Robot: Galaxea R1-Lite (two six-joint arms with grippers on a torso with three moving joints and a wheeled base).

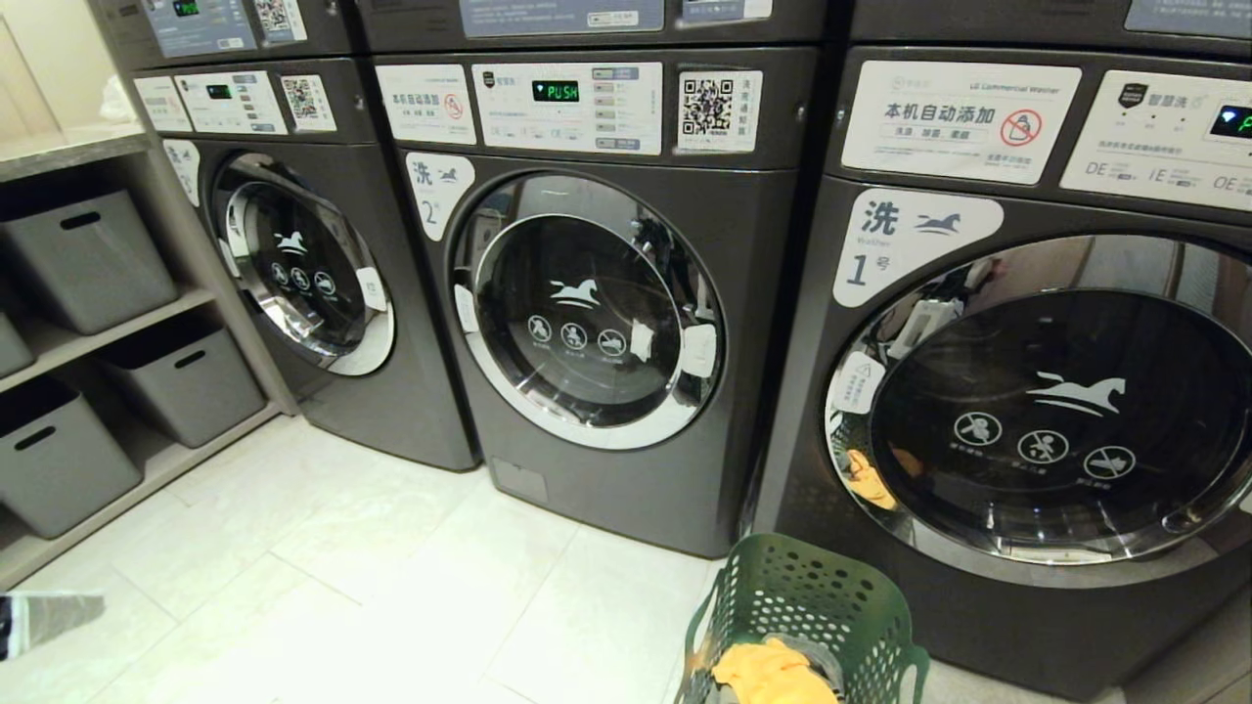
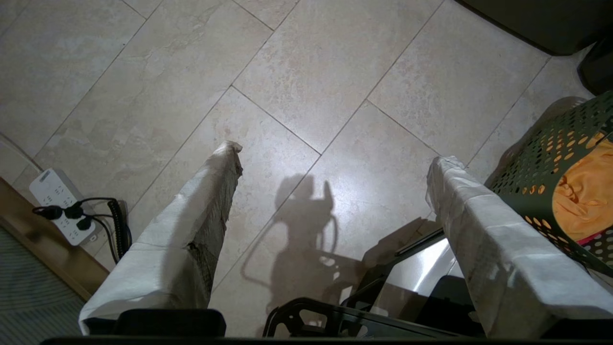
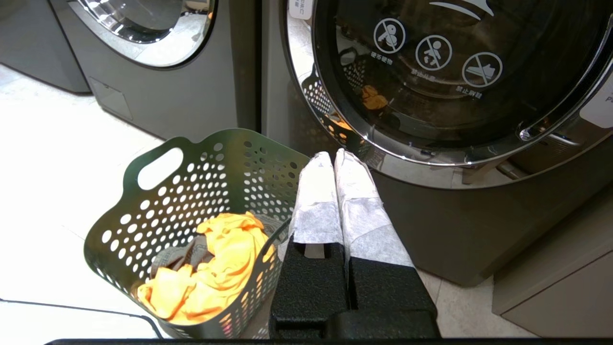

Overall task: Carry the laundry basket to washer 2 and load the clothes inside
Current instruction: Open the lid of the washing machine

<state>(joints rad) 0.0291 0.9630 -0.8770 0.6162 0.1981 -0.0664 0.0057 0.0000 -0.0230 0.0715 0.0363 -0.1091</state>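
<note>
Three washers in my head view, doors all shut. washer 2 (image 1: 597, 313) is the middle one; washer 1 (image 1: 1037, 411) is on the robot's right, a third washer (image 1: 303, 274) on the left.

the laundry basket (image 1: 802, 626) stands upright on the tiled floor (image 1: 391, 567), right in front of washer 1, low and right of centre in the head view, so well short of washer 2. orange clothes (image 3: 210, 268) are bunched inside on something grey.

Key relation: the basket sits between the two grippers. left gripper (image 2: 335, 167) hangs over bare floor, fingers spread wide, holding nothing; the basket wall is just beside its inner finger, toward the robot's right. right gripper (image 3: 335, 160) has fingers pressed together, empty, just beside the basket's rim on its other side, pointing at the washer 1 door. One loop handle (image 3: 160, 167) shows on the basket's far wall in the right wrist view; the basket's long axis I can't tell.

My read: carry not started. Left gripper is ready to grasp, so it looks like the natural pick, reaching right to the rim or a handle.

In the way: nothing on the floor between basket and washer 2. A power strip (image 2: 57, 206) with cables lies by the shelf side, and grey bins (image 1: 88, 254) sit on the shelving (image 1: 147, 323) at left. The washer 2 door still needs opening
</note>
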